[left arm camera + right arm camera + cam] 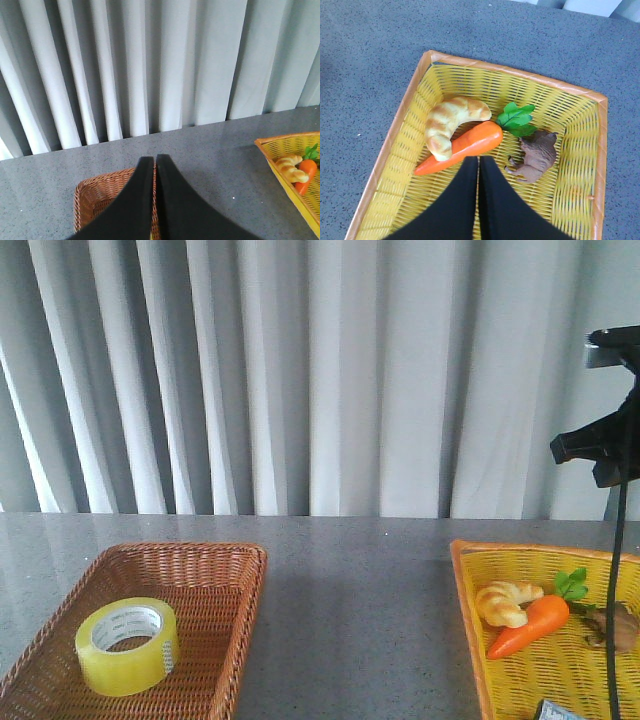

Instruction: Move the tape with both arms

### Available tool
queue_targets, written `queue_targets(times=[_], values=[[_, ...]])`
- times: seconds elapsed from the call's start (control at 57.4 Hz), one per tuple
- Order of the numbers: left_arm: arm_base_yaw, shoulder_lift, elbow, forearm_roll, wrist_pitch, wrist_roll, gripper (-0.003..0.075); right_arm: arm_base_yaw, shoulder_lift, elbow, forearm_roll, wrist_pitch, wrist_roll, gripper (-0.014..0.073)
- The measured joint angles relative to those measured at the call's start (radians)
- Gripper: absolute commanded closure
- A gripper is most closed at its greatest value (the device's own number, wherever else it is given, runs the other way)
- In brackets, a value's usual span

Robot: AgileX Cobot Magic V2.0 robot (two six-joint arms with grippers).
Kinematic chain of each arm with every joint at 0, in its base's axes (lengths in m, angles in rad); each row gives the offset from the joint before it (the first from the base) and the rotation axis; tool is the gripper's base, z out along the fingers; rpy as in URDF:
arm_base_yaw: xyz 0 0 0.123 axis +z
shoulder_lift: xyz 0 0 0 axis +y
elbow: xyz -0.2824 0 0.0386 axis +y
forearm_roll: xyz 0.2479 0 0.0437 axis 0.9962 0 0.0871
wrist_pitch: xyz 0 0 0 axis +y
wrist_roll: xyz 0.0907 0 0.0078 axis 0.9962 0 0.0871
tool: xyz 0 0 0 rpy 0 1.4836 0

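- The tape (127, 645) has small gray print going around its white inside ring. The letters are too small and blurry to read.
- No other words, numbers or signs can be read on anything else in the pictures.

Yellow tape (127, 645) with white core; brown wicker basket (215, 570); yellow basket (580, 150); orange carrot (465, 146).
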Motion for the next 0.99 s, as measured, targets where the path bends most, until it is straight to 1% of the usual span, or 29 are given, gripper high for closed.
queue_targets(times=[0.349, 0.436, 0.523, 0.575, 0.61, 0.697, 0.854, 0.942, 0.994], values=[[0.0, -0.006, 0.0, 0.004, 0.002, 0.0, 0.0727, 0.0, 0.0, 0.0, 0.0, 0.0, 0.0, 0.0601], [0.0, -0.004, 0.004, 0.033, 0.008, 0.0, 0.0727, 0.0, 0.0, 0.0, 0.0, 0.0, 0.0, 0.0601], [0.0, -0.026, 0.077, 0.084, 0.006, -0.003, 0.0727, 0.0, 0.0, 0.0, 0.0, 0.0, 0.0, 0.0601], [0.0, -0.058, 0.175, 0.112, -0.023, -0.011, 0.0727, 0.0, 0.0, 0.0, 0.0, 0.0, 0.0, 0.0601], [0.0, -0.088, 0.255, 0.13, -0.063, -0.011, 0.0727, 0.0, 0.0, 0.0, 0.0, 0.0, 0.0, 0.0601], [0.0, -0.19, 0.485, 0.147, -0.238, -0.011, 0.0727, 0.0, 0.0, 0.0, 0.0, 0.0, 0.0, 0.0601], [0.0, -0.417, 1.014, 0.143, -0.695, -0.016, 0.0727, 0.0, 0.0, 0.0, 0.0, 0.0, 0.0, 0.0601], [0.0, -0.535, 1.273, 0.13, -0.909, -0.019, 0.0726, 0.0, 0.0, 0.0, 0.0, 0.0, 0.0, 0.0601], [0.0, -0.618, 1.394, 0.117, -1.011, -0.028, 0.0726, 0.0, 0.0, 0.0, 0.0, 0.0, 0.0, 0.0601]])
